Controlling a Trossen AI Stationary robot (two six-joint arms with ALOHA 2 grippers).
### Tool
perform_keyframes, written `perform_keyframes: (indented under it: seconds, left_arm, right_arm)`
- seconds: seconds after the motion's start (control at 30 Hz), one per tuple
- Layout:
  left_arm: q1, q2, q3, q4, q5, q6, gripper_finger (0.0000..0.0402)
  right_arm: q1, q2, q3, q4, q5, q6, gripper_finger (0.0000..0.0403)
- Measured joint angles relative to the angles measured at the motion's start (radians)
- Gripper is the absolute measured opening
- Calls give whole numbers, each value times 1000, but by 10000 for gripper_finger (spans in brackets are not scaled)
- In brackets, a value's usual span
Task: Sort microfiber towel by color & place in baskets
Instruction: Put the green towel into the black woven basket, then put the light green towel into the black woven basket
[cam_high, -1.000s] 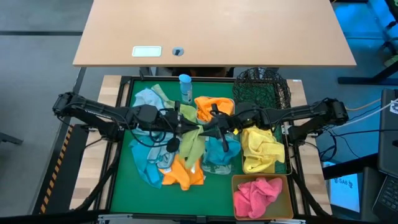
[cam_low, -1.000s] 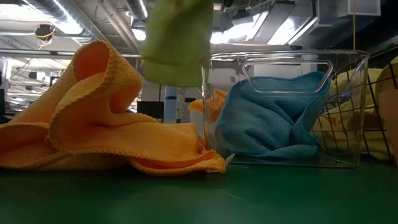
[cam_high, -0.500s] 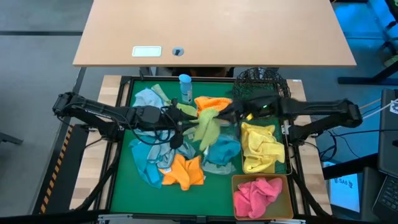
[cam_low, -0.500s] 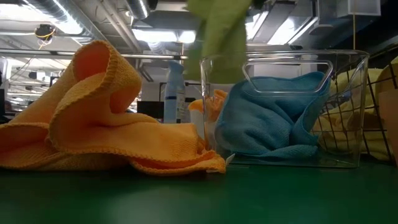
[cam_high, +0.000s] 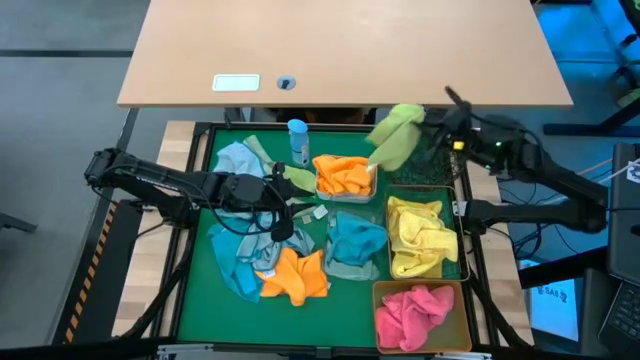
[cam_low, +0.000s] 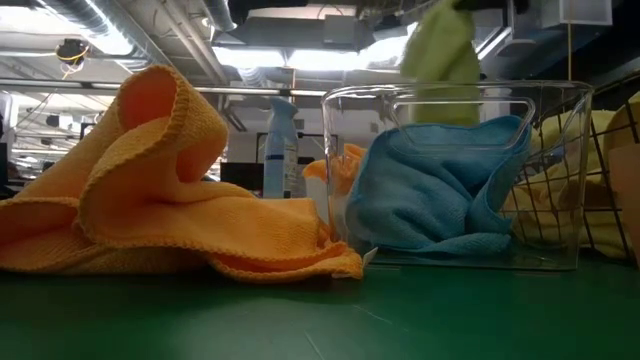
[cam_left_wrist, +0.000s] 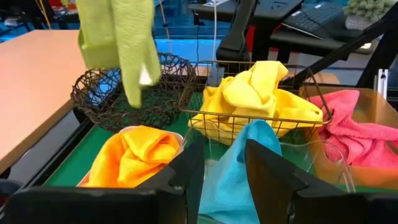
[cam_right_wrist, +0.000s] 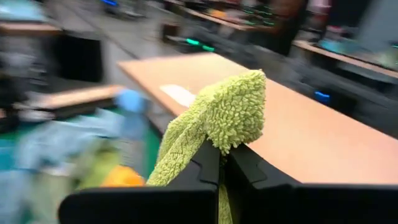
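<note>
Green towel up in the air, sorting roughly half done

A light green towel is pinched tight in the right hand and held up just beside the black mesh basket. Near that basket, orange is already parked in the white tub, teal in the clear tub, yellow in the wire basket, pink in the amber tub. The left hand is spread open, holding nothing, over a loose pile still to be sorted, well away from the mesh basket.
</note>
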Motion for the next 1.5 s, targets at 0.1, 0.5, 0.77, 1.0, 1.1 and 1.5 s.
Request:
perform_keyframes:
  seconds: [0.1, 0.5, 0.77, 1.0, 1.1, 1.5]
  left_arm:
    - [0, 0, 0, 0, 0, 0, 110]
    - [0, 0, 0, -47, 0, 0, 110]
    - [0, 0, 0, -82, 0, 0, 110]
    - [5, 0, 1, -109, 0, -1, 110]
    - [23, 0, 2, -180, -15, -23, 110]
    - [177, 104, 2, -385, -104, 99, 110]
  right_arm:
    - [-70, -28, 0, -69, 76, -8, 9]
    - [-276, 69, 0, -367, 89, 12, 22]
    - [-280, 197, 0, -371, 89, 11, 58]
    - [-279, 264, 0, -366, 89, 11, 137]
    - [-279, 270, 0, -366, 89, 10, 174]
    - [-279, 269, 0, -401, 89, 9, 216]
